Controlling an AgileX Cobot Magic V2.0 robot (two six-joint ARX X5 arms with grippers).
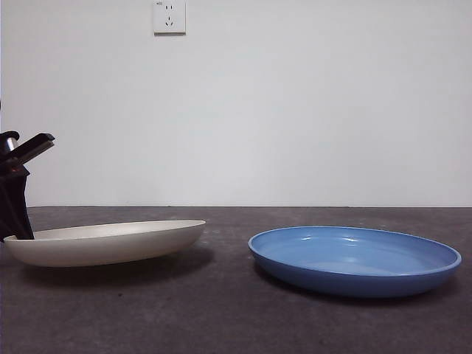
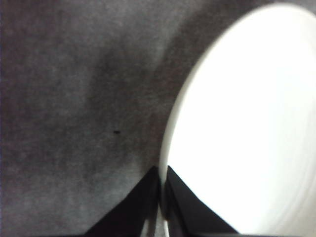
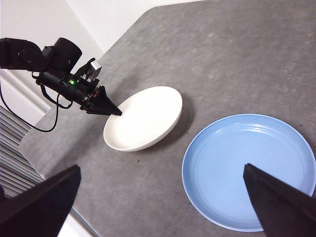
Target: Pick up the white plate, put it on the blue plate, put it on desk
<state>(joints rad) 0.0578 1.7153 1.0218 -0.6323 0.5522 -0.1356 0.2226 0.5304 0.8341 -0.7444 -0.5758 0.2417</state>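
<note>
The white plate [image 1: 110, 240] lies on the left of the desk [image 1: 221, 310], slightly tilted with its right side raised. My left gripper [image 1: 21, 232] is shut on the rim at the plate's left end; in the left wrist view the gripper [image 2: 163, 169] pinches the edge of the white plate [image 2: 247, 138]. The blue plate [image 1: 354, 258] rests flat on the desk to the right, apart from the white one. My right gripper [image 3: 162, 167] hangs open high above the table, holding nothing, off to the side of the plates.
A white wall with a power socket [image 1: 169, 16] stands behind the desk. In the right wrist view the desk's edge [image 3: 59, 123] runs close beside the left arm [image 3: 64, 74], with a cable hanging there.
</note>
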